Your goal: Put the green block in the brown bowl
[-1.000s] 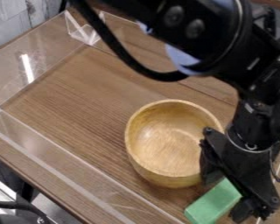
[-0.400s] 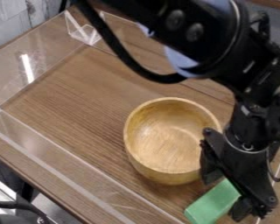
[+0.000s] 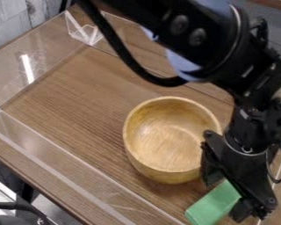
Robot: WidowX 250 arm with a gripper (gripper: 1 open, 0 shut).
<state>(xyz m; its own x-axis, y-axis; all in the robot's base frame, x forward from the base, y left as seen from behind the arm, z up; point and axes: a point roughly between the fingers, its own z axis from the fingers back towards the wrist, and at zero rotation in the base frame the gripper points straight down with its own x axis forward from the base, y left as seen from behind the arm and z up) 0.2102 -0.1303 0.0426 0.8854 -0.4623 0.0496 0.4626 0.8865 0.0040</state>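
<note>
End effector over green block beside bowl

The end effector point(image 3: 239, 183) is at the near right of the desk point(image 3: 78, 114), with its fingers spread wide at the green block point(image 3: 211, 207). The green block lies on the desk at the near right, outside the brown bowl point(image 3: 174, 141), partly covered by the fingers. Contact between fingers and block cannot be determined. The brown bowl stands upright on the desk, to the far left of the block; its interior faces up. A black cable point(image 3: 129, 58) crosses the far side of the view. A clear plastic piece point(image 3: 81, 29) is located at the far left.
</note>
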